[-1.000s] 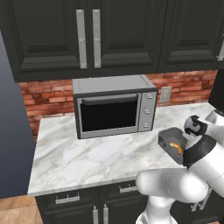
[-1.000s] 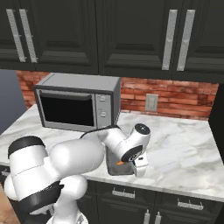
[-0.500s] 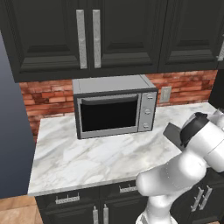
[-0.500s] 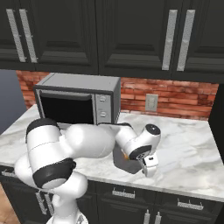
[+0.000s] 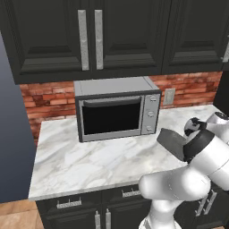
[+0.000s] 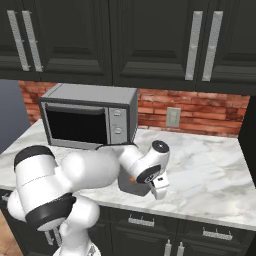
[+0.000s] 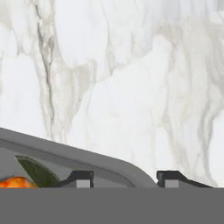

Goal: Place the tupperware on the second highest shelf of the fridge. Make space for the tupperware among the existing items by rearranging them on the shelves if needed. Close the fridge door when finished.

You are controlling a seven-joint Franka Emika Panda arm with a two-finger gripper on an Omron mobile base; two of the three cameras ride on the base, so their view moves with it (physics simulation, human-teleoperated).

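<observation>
Straddling tupperware (image 7: 65, 164) rim: fingers (image 7: 81, 179), hand view

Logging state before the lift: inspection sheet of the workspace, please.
Surface: white marble counter, mostly bare.
Job's things: tupperware tipped up near the counter's front edge, beside the arm; orange and green pieces inside, per hand view. Fridge: nothing seen.
Clutter: microwave at the back, door shut.
Gripper: gripper at the tupperware's rim, one fingertip inside the wall, one outside; firm grip cannot be told.
Cables: nothing seen.
Surroundings: dark upper cabinets, brick backsplash, wall outlet, dark drawers below.
</observation>
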